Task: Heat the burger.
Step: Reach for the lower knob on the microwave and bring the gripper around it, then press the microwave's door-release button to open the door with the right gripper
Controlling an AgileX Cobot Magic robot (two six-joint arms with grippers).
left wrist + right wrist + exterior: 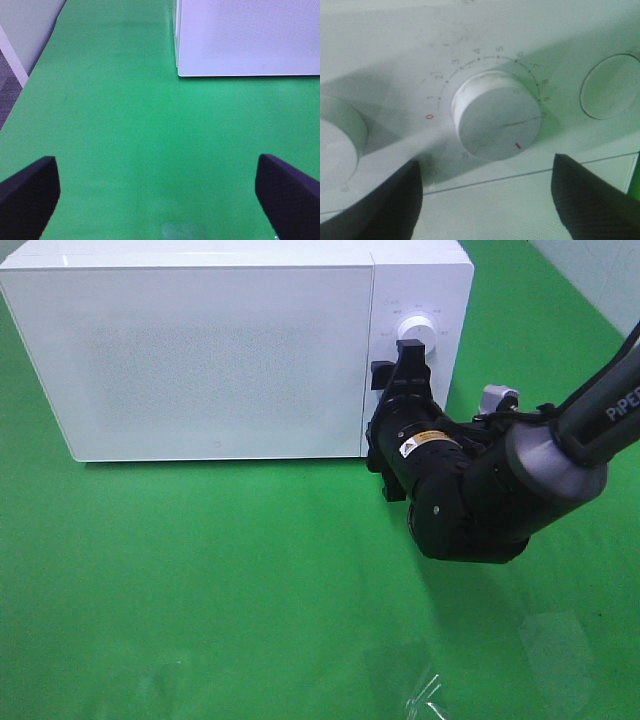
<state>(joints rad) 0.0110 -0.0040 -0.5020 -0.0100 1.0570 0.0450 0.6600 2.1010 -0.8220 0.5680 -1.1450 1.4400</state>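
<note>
The burger is out of view. The white microwave (200, 350) stands at the back with its door shut. It also shows in the left wrist view (250, 35). My right gripper (398, 365) is open and right at the control panel, just below the upper knob (415, 330). In the right wrist view the timer dial (496, 116), with a scale of numbers around it, sits just beyond the gap between the spread fingers (375, 205); they do not touch it. My left gripper (159, 200) is open and empty over bare green cloth in front of the microwave's left corner.
A second knob (335, 140) and a round button (610, 85) flank the dial. A crumpled piece of clear film (430, 702) lies at the front edge of the green cloth (200, 570). The table's left edge and the floor (10, 85) show in the left wrist view.
</note>
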